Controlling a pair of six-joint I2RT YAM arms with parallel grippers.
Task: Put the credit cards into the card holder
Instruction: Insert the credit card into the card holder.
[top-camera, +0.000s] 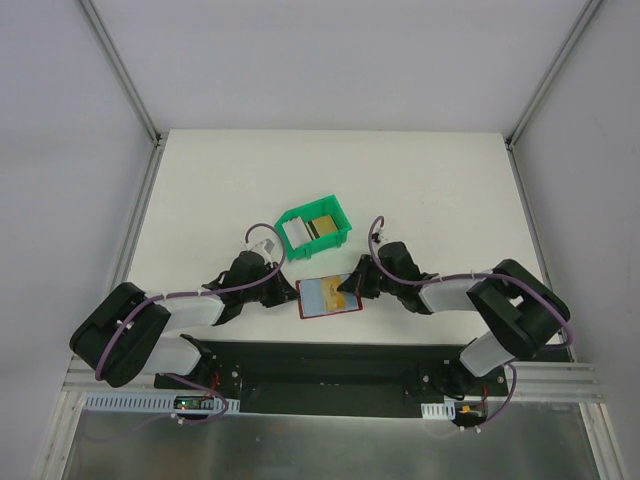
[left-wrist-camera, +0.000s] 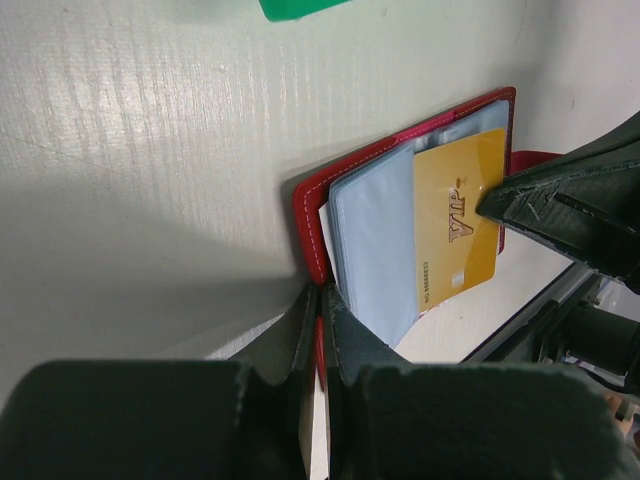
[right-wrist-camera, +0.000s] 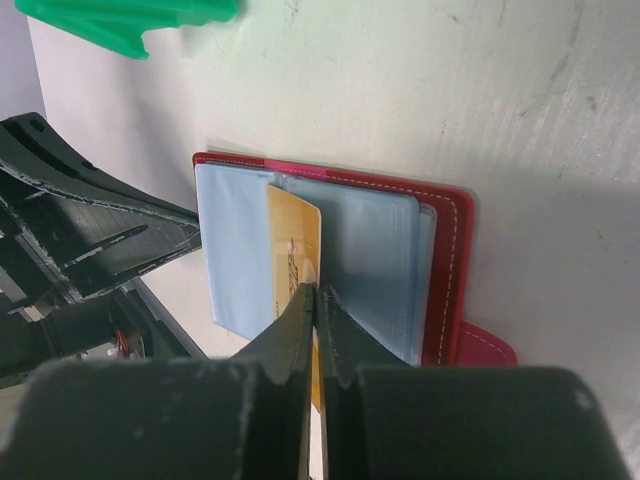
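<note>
You have both arms stretched low over the bench, coming in from the lower left and lower right of the top view with the wrists dropped nearly flat. They meet at the card holder, which lies open just below the centre of that view. Your left end effector is closed tight on the card holder's red edge; in the left wrist view a strip of red shows between its fingers. Your right end effector is also pinched closed, gripping a golden card that lies over the pale blue pockets near the holder's middle. You cannot tell whether the card sits inside a pocket. The snap tab sticks out at the lower right of the right wrist view. Above the card holder in the top view, and apart from it, stands a green bin with loose cards inside, one golden and one pale. Each end effector's dark body fills one side of the other's wrist view, right beside the holder. The golden card reads "VIP"; a row of digits along it is too small to read.
</note>
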